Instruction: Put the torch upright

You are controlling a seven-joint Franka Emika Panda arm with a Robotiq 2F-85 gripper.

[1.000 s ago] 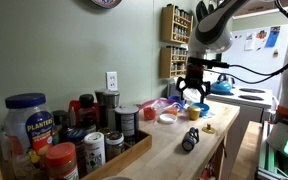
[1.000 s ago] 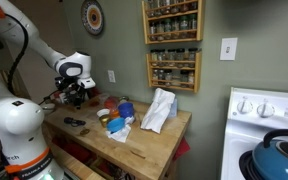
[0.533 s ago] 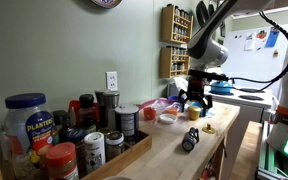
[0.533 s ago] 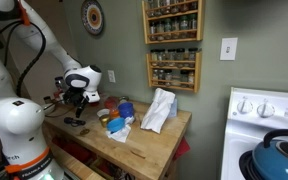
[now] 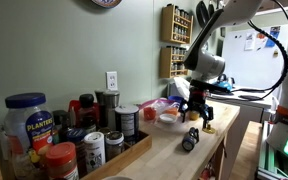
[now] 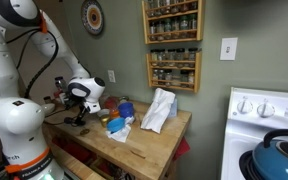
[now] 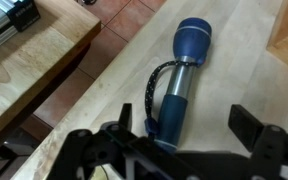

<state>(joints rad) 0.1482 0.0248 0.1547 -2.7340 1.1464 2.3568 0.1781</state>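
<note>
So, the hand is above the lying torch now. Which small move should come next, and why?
Probably lower the hand straight down a little, so that its fingers come to either side of the torch. The torch lies flat on the wooden counter. The hand hovers just above it with the fingers spread open, and nothing is gripped yet. It must be held before it can be stood upright.

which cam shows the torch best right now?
The wrist view. The torch fills the frame, lying flat on the wooden counter, with its wider head, body and cord all clear. In both exterior views it is only a small dark shape low under the arm, with no detail readable.
</note>
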